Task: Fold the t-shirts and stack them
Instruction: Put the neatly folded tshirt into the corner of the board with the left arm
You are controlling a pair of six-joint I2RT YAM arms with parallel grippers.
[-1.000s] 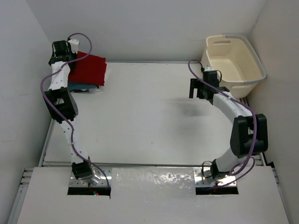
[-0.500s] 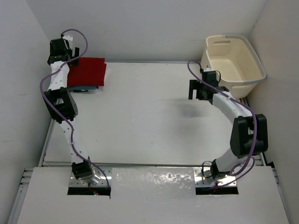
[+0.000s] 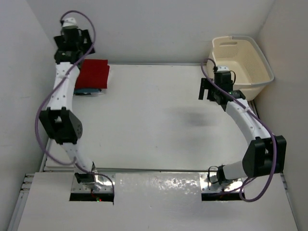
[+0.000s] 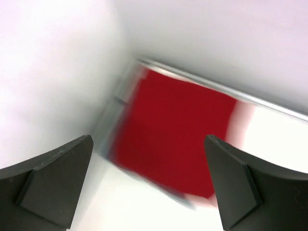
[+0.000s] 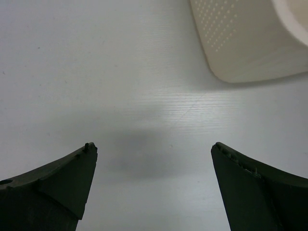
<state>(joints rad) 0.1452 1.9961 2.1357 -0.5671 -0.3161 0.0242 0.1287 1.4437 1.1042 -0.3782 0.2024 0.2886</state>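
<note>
Setting: robotics lab test cell. Evidence: plain white walls (image 3: pixel 144 29) boxing in a white counter (image 3: pixel 154 120). Two cabled robot arms, left arm (image 3: pixel 62 89) and right arm (image 3: pixel 245 118), mounted at its near edge. Props: cream laundry basket (image 3: pixel 240 60), folded red t-shirt (image 3: pixel 94 72).

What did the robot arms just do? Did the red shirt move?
The left end effector pulled up and back off the red t-shirt, toward the far wall, open and empty. The shirt looked a bit tilted at its far corner before; now it lies flat on the stack. The right end effector slid a little toward the basket, also open. The basket and the blue-grey t-shirt underneath stayed put.
</note>
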